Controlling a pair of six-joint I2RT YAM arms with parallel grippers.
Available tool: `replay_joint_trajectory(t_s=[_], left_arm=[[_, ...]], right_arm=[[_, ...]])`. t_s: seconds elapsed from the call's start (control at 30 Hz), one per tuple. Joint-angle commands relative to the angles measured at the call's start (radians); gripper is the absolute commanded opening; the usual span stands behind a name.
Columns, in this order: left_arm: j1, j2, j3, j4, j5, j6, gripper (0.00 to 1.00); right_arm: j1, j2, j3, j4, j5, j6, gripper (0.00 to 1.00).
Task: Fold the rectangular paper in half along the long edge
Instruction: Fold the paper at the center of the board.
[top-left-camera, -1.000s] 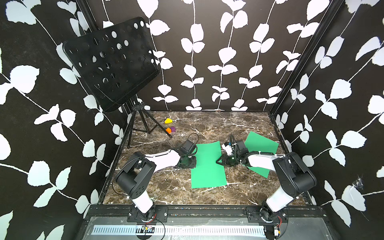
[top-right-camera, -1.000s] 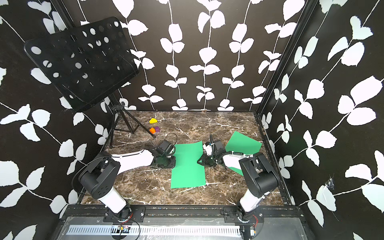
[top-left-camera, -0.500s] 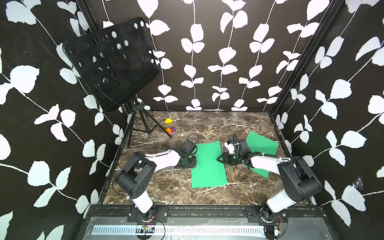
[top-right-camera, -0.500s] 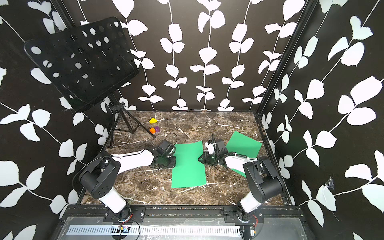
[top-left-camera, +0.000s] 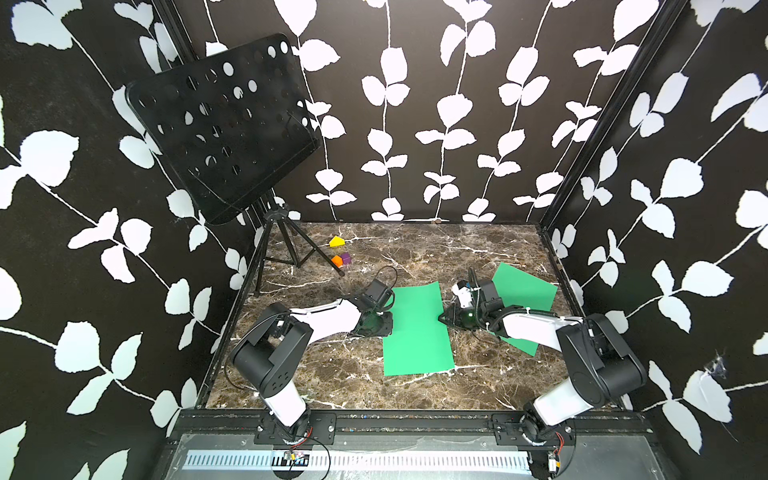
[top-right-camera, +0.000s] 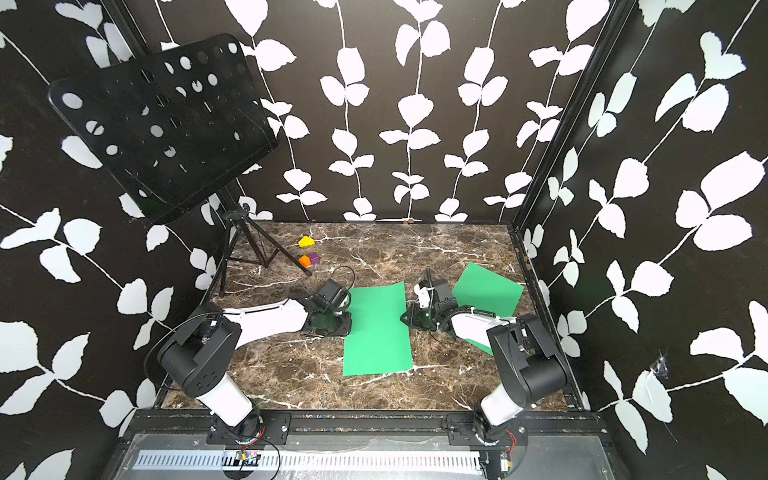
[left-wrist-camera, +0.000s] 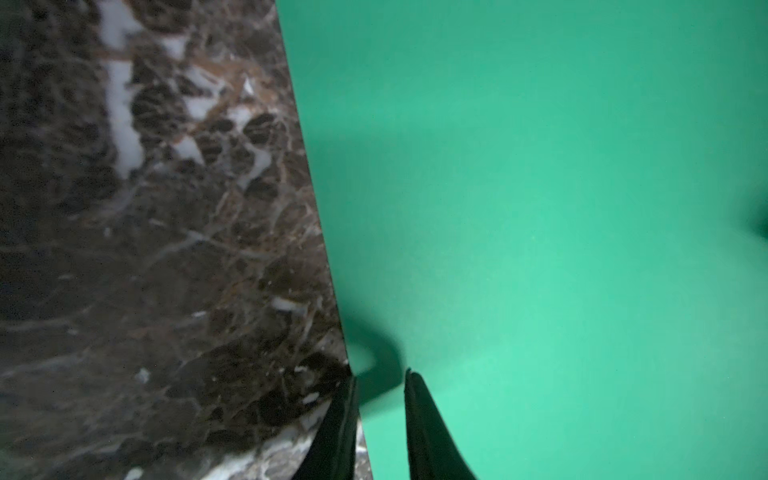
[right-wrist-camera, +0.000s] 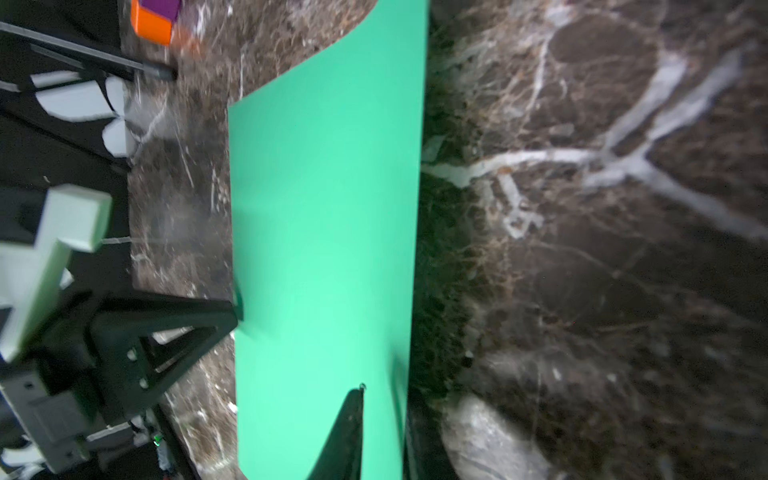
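Since the earlier frames the right gripper (top-left-camera: 444, 318) has drawn its jaws back to the right long edge of the green paper (top-left-camera: 415, 332).

In both top views the sheet lies flat and unfolded on the marble table (top-left-camera: 332, 374), between the arms, with the left gripper (top-left-camera: 387, 323) at the opposite edge.

Left wrist view: jaws slightly apart, astride that edge, nothing pinched.

Right wrist view: claw still slightly open at the edge.

Judgement: grasp, lift, fold-over and crease remain.
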Motion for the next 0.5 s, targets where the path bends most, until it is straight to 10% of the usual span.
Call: replay_joint_trajectory(t_s=[0.0, 0.47], left_arm=[[0.003, 0.067, -0.040, -0.052, -0.008, 0.008, 0.24], [0.002, 0.075, -0.087, 0.069, 0.046, -0.040, 0.02]], right_arm=[[-0.003, -0.020, -0.012, 0.014, 0.012, 0.004, 0.00], [0.002, -0.025, -0.003, 0.009, -0.011, -0.006, 0.00]])
